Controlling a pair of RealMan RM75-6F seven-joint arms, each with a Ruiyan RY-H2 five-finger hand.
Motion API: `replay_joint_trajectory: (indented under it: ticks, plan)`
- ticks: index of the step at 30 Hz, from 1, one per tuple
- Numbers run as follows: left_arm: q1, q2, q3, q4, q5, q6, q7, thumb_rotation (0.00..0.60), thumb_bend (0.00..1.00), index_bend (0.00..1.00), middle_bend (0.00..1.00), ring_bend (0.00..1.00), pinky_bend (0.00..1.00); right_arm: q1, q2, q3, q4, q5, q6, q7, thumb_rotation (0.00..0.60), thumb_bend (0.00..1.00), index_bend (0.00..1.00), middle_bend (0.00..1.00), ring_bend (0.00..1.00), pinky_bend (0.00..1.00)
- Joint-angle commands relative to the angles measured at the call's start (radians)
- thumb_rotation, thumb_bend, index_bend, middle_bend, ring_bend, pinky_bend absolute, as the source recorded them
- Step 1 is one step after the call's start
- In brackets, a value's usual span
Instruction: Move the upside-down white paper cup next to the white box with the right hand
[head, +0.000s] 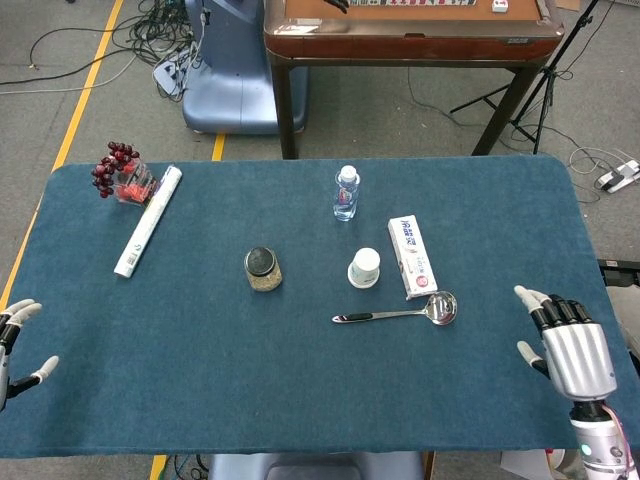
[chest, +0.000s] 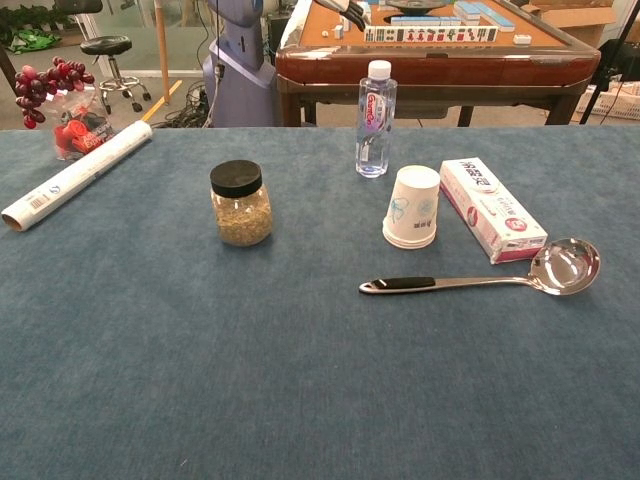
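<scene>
The white paper cup (head: 364, 267) (chest: 412, 207) stands upside down on the blue table, just left of the long white box (head: 412, 256) (chest: 492, 208), with a small gap between them. My right hand (head: 567, 343) hovers at the table's near right corner, fingers spread and empty, far from the cup. My left hand (head: 14, 344) shows at the left edge of the head view, fingers apart and empty. Neither hand appears in the chest view.
A steel ladle (head: 398, 313) (chest: 484, 278) lies in front of the cup and box. A water bottle (head: 345, 193) (chest: 375, 119) stands behind the cup. A black-lidded jar (head: 262, 269) (chest: 240, 203) sits to the left. A paper roll (head: 148, 220) and grapes (head: 116, 165) lie far left.
</scene>
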Motion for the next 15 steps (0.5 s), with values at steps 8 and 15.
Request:
replay_joint_trajectory:
  ticks: [8,15]
  plan:
    - [-0.010,0.003,0.005,-0.005,-0.005,-0.032,0.012,0.600,0.06,0.24,0.24,0.30,0.59,-0.109,0.053,0.094,0.054,0.055,0.062,0.216,0.600,0.04,0.22,0.30,0.27,0.38]
    - [-0.020,-0.001,0.010,-0.011,-0.006,-0.055,0.029,0.600,0.06,0.24,0.24,0.30,0.59,-0.120,0.080,0.125,0.055,0.056,0.012,0.289,0.600,0.07,0.22,0.30,0.27,0.38]
